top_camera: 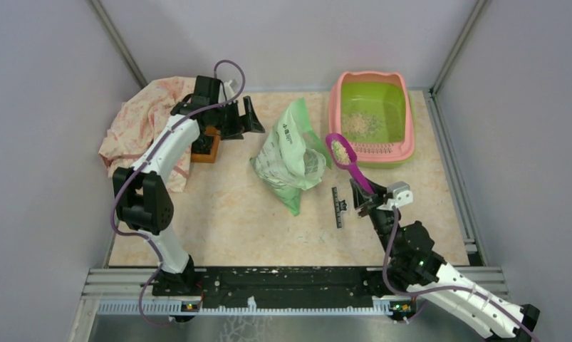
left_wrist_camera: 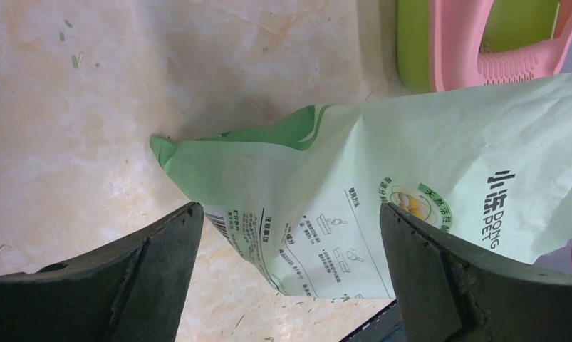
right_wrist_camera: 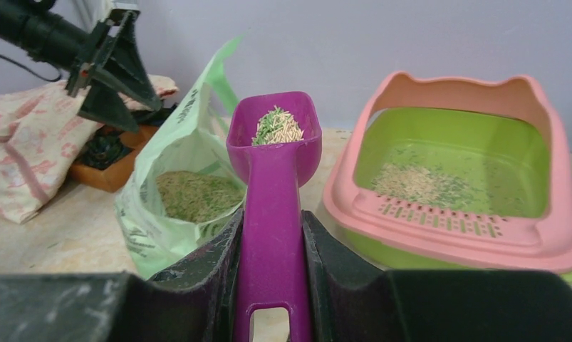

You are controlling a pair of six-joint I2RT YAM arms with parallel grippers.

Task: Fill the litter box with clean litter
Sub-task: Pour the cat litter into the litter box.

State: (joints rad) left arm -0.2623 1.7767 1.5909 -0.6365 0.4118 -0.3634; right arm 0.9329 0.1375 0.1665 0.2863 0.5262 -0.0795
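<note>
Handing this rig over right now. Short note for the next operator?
Left gripper: open, empty, left of the bag.
Right gripper: shut on the purple scoop by its handle. The bowl is loaded, between the bag and the litter box, not yet over the basin.
Done: a thin patch of litter lies in the basin.
Left: tip this scoopful in, then likely more loads, since much of the floor is bare.

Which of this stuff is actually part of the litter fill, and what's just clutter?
Part of the job:
- litter box
- litter in its basin
- purple scoop, loaded, gripped by the right gripper
- open green bag

Lying about:
- floral cloth
- wooden tray
- black strip
</note>
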